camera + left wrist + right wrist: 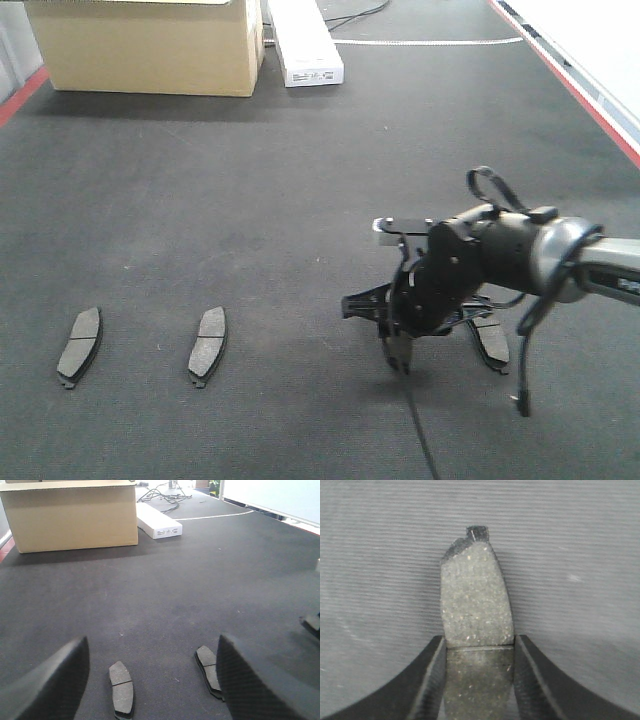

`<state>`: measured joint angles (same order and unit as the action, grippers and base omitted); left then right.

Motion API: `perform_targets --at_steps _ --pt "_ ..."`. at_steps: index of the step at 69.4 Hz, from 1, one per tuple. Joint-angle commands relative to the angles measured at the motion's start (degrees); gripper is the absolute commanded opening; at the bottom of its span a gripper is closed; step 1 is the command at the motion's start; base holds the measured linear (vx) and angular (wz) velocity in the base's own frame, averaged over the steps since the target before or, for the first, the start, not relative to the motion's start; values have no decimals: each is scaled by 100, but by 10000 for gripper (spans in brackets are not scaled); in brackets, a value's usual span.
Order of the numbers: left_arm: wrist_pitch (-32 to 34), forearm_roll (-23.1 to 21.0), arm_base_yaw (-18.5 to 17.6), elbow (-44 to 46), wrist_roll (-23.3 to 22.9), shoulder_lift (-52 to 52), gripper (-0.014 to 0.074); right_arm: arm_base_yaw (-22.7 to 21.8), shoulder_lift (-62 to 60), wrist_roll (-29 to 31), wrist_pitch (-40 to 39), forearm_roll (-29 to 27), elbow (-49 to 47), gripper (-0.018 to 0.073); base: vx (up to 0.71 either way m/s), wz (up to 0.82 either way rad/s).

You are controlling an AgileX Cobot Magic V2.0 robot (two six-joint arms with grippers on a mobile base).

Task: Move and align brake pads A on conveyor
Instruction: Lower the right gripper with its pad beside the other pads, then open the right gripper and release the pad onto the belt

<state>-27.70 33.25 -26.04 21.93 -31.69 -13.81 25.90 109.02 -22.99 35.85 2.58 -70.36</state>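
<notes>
Two brake pads lie side by side on the dark conveyor (250,200) at the left, one (80,345) beside the other (208,343). The left wrist view shows them as a left pad (121,687) and a right pad (209,667) beyond my left gripper (152,647), which hovers open, held back from them. My right gripper (398,352) points down at the belt right of centre, its fingers shut on the sides of a third pad (476,597). A further pad (490,338) lies just right of it, partly hidden by the arm.
A cardboard box (150,45) and a long white carton (305,45) stand at the far end of the belt. Red edge strips run along the right side (580,85) and the far left (20,95). A black cable (420,430) trails from the right gripper.
</notes>
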Motion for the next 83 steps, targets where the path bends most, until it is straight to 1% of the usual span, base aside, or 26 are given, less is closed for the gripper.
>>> perform_targets --at_steps 1,9,20,28,39,55,61,70,83 --pt "368 108 -21 155 -23 -60 523 141 -105 33 -70 90 -369 123 0 0" --pt "368 108 -21 155 -23 -60 523 219 120 42 198 139 -571 220 0 0" --pt "361 108 -21 155 -23 -60 523 219 230 -18 470 128 -617 393 0 0" --pt "361 108 -21 155 -23 -60 523 211 58 -132 487 140 -617 470 0 0" --pt "354 108 -21 155 -23 -60 523 211 -515 -136 514 401 -610 473 0 0" --pt "354 108 -21 155 -23 -60 523 211 -1687 -109 935 1008 -545 471 0 0" --pt "354 108 -21 155 -23 -60 523 211 -2189 -133 793 1168 -265 471 0 0" --pt "354 108 -21 155 -23 -60 523 211 -3024 -389 512 1477 323 471 0 0" --pt "354 108 -21 155 -23 -60 523 211 -4394 -406 462 1742 1115 471 0 0"
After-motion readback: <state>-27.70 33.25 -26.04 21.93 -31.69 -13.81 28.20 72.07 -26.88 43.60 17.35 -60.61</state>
